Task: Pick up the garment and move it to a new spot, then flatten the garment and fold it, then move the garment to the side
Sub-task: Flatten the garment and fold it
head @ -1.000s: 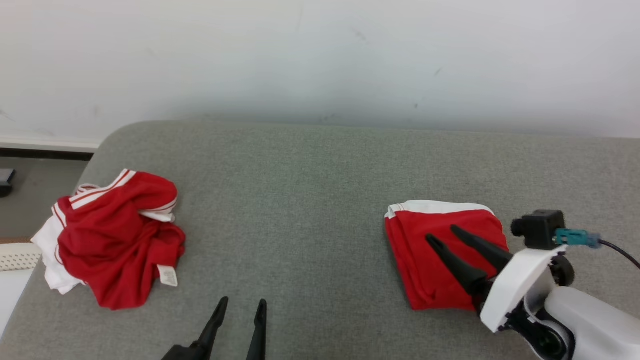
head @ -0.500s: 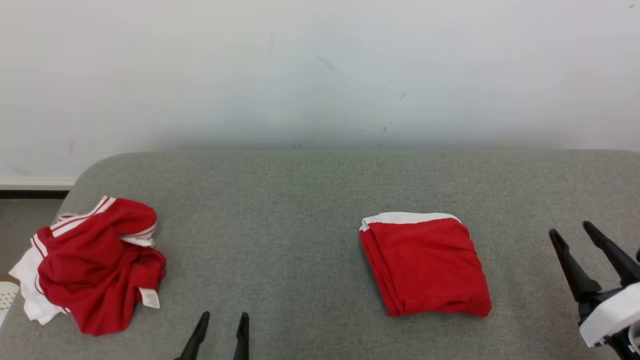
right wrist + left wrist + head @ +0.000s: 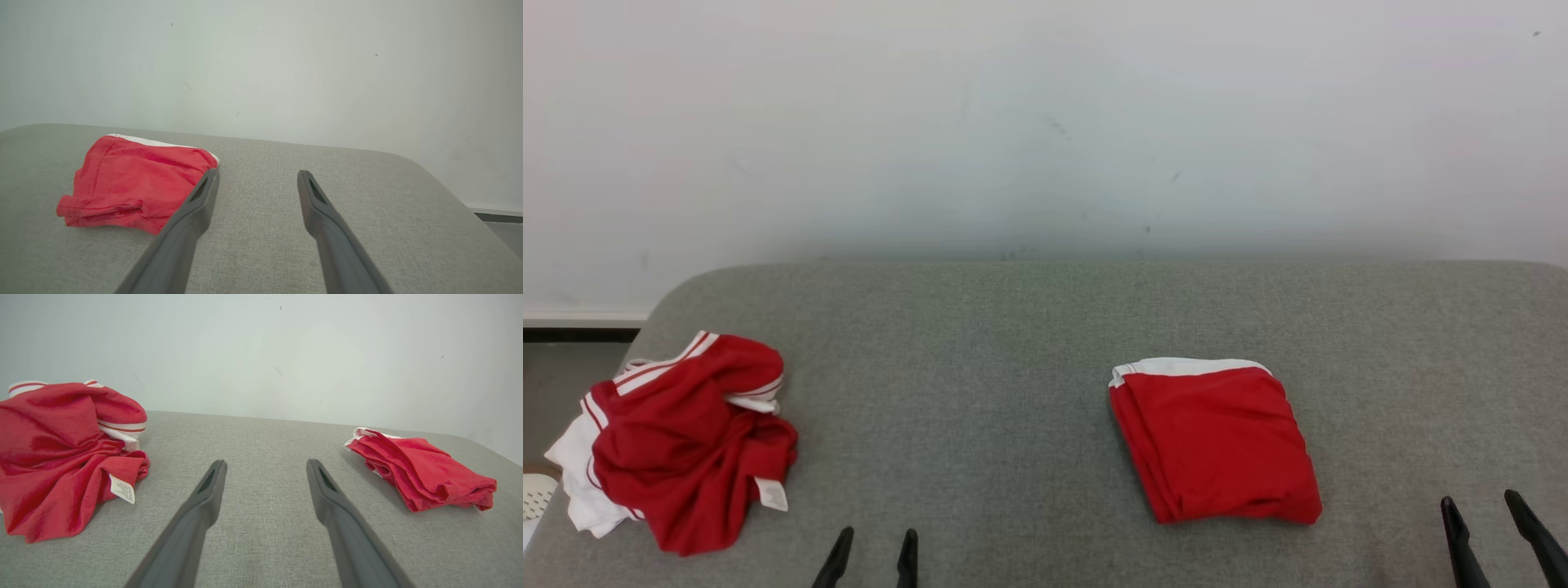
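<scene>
Evidently the folding is done: the folded garment (image 3: 1213, 441) lies flat on the bench (image 3: 980, 343), a neat red square with a white band along its far edge, and nothing is held. The left jaws are seen spread and empty, to the left of the folded garment and nearer the robot. The right jaws, likewise spread and empty, are seen to its right, clear of it. The last step, moving it aside, is judged finished or nearly so.

Well to its left a crumpled garment (image 3: 682, 441), red with white trim and a label showing, is heaped near the bench's edge. If that one is to be taken next, a leftward reach by the left jaws would be called for, with a pinch on a raised ridge of cloth.

The bench is covered in grey woven fabric and its corners are rounded. Behind the folded garment a pale, faintly scuffed wall (image 3: 1045, 122) is seen.
</scene>
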Motion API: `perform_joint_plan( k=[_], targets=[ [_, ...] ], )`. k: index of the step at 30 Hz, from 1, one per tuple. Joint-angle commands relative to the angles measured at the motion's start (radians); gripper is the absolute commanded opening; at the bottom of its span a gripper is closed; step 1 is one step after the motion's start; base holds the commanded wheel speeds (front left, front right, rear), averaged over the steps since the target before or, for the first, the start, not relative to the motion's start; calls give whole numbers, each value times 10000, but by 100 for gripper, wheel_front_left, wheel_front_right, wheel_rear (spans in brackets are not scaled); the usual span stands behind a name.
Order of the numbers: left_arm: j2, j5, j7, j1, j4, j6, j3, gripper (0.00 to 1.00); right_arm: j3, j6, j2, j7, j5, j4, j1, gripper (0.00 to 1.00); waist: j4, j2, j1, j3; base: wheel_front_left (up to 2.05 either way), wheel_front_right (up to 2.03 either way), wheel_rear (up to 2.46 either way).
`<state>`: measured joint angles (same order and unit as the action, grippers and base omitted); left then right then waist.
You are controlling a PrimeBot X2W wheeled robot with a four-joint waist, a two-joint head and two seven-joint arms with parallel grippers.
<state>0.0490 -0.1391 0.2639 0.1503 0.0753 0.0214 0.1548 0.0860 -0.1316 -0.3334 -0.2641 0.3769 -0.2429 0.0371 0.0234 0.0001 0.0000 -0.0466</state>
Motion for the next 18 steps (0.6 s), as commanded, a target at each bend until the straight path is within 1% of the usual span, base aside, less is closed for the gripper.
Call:
perform_joint_plan(
  k=[1, 3, 13, 18],
  targets=[
    [30, 74, 6, 137, 18, -12, -96, 100, -194, 20, 222, 2, -90, 113, 336, 100, -7, -1, 0, -30, 0, 0, 0],
    [30, 70, 6, 199, 32, -2, -116, 100, -251, 20, 385, 2, -170, 152, 546, 100, -6, -1, 0, -58, 0, 0, 0],
    [30, -1, 6, 272, 74, 24, -197, 100, -394, 20, 659, 1, -12, 164, 737, 100, 19, -1, 0, -108, 0, 0, 0],
    [30, -19, 6, 263, 75, 42, -184, 100, -393, 21, 828, 1, 358, 48, 622, 100, 65, -1, 0, -88, 0, 0, 0]
  ],
)
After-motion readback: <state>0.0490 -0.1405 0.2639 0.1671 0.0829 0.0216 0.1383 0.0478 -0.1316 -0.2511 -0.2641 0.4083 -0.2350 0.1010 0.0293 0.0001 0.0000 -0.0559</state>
